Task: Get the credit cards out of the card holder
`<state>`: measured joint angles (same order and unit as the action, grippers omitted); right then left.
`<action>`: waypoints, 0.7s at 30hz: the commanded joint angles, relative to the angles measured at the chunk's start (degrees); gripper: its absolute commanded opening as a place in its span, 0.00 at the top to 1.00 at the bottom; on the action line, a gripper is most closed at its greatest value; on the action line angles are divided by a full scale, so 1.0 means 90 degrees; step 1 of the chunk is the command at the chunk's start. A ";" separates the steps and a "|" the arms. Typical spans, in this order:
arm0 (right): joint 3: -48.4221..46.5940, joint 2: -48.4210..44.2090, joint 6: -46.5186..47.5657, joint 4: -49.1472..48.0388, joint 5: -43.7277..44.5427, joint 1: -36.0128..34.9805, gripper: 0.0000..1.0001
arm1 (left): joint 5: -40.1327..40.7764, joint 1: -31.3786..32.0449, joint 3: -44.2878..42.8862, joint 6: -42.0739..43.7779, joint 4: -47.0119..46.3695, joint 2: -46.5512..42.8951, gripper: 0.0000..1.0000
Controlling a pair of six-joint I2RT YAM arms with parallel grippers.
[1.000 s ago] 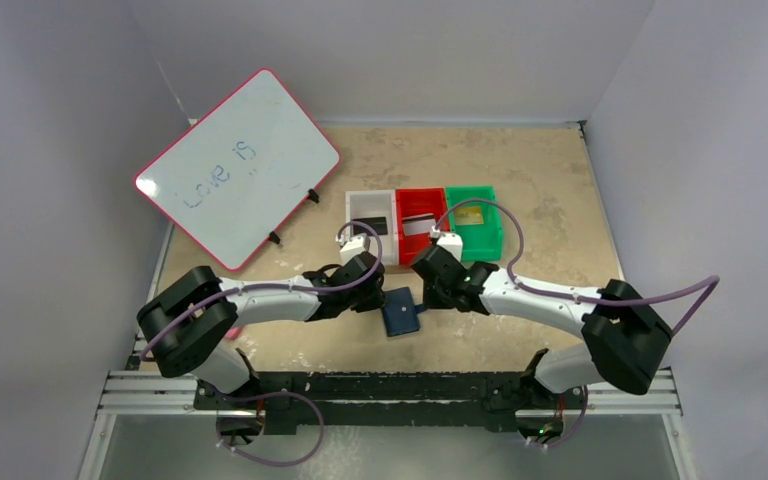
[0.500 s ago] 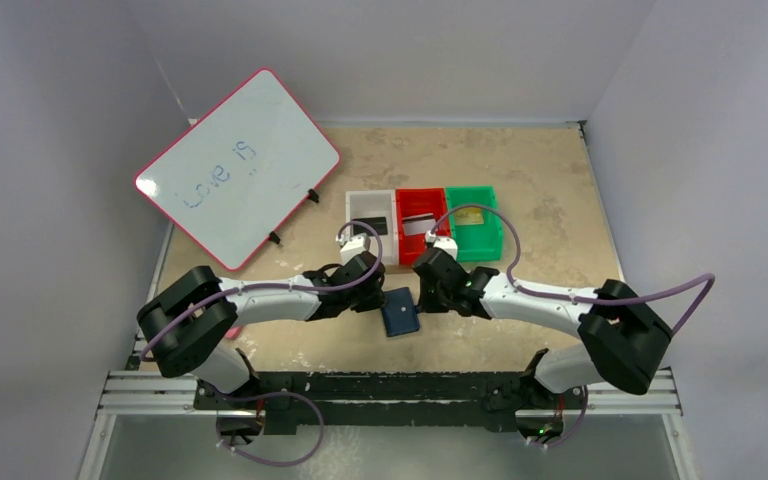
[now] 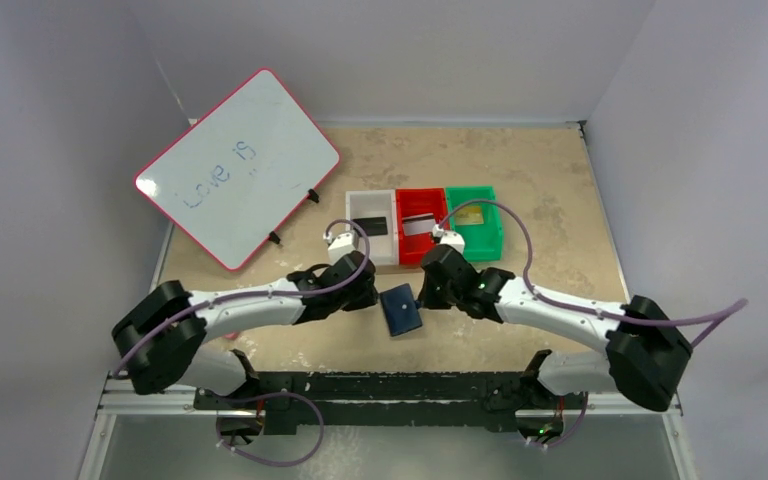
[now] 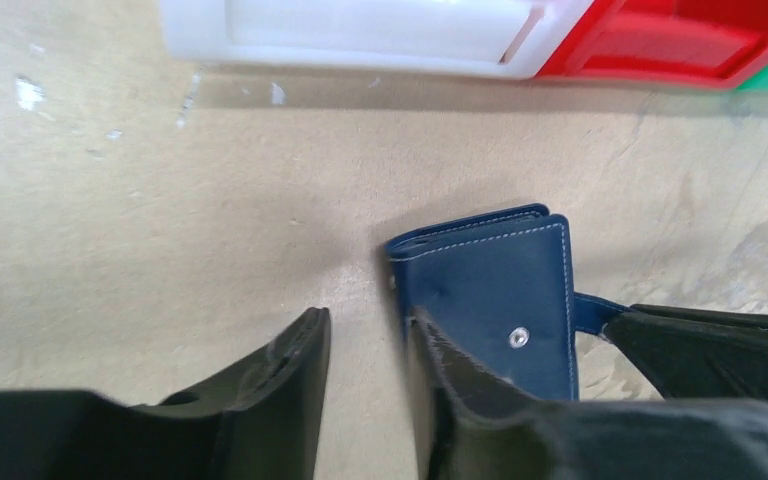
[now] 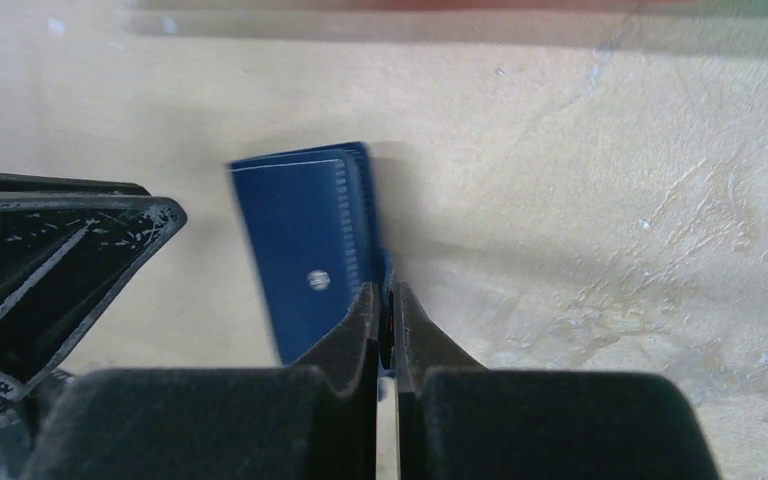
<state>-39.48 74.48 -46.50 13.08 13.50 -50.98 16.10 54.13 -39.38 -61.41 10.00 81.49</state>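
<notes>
navy card holder (image 3: 400, 309) lies closed on the table (image 3: 550, 200), between both grippers, near the bins. left wrist view: left gripper (image 4: 365, 345) gapes beside it. right wrist view: right gripper (image 5: 384, 305) is clamped on its tab.

Pale grey walls on three sides, mottled tan bench (image 3: 550, 180) with scuffed patches, pink-framed whiteboard (image 3: 237, 167) leaning at far left, black metal rail (image 3: 390, 392) along near edge, even light
</notes>
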 commanded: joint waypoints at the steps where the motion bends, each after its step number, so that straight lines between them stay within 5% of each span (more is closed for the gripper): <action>1: -0.0286 -0.0611 -0.0116 -0.0205 -0.0132 -0.0034 1.00 | 0.0777 -0.0022 0.0031 0.0024 0.0346 -0.0893 0.61; 10: -0.0583 -0.0639 -0.0140 -0.0891 -0.1049 -0.0263 1.00 | 0.2161 -0.0021 0.0124 -0.0494 0.1593 -0.2263 0.41; 16: -0.0483 -0.0167 0.0184 -0.2466 -0.2454 -0.0349 1.00 | 0.2732 -0.0030 0.0205 -0.0809 0.2244 -0.3005 0.34; 21: -0.0561 0.0116 -0.0408 -0.2082 -0.2028 -0.0415 1.00 | 0.2931 -0.0033 0.0205 -0.0889 0.2633 -0.3313 0.33</action>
<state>-42.04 74.63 -46.70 -4.12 -4.14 -54.28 38.20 54.02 -37.65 -67.46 29.95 53.65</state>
